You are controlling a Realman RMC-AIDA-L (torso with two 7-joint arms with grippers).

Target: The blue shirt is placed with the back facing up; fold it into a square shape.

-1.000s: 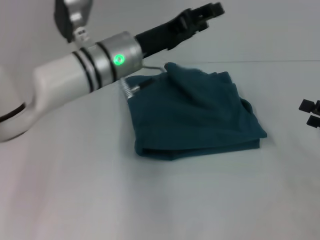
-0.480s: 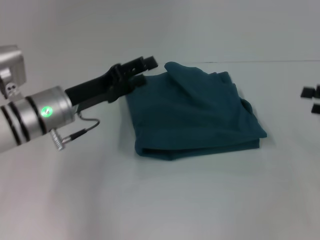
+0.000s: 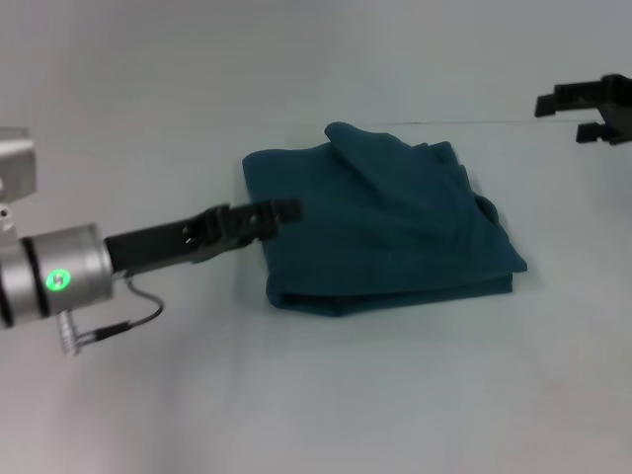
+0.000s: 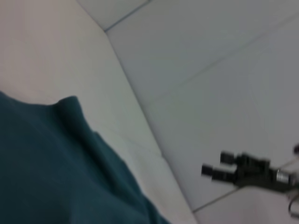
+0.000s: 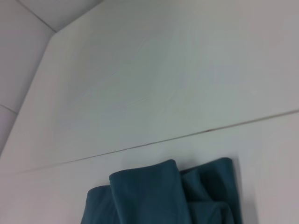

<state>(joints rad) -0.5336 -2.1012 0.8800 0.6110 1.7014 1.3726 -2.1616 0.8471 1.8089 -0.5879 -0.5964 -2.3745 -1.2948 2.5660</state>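
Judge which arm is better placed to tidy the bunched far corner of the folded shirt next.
Probably the right. The left gripper hangs over the near-left part of the dark teal-blue fabric T-shirt, while the right gripper sits raised, off its far right corner.

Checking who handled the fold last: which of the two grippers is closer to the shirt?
The left gripper, overlapping the blue shirt's left edge; the right gripper hangs far off, beyond its right side.
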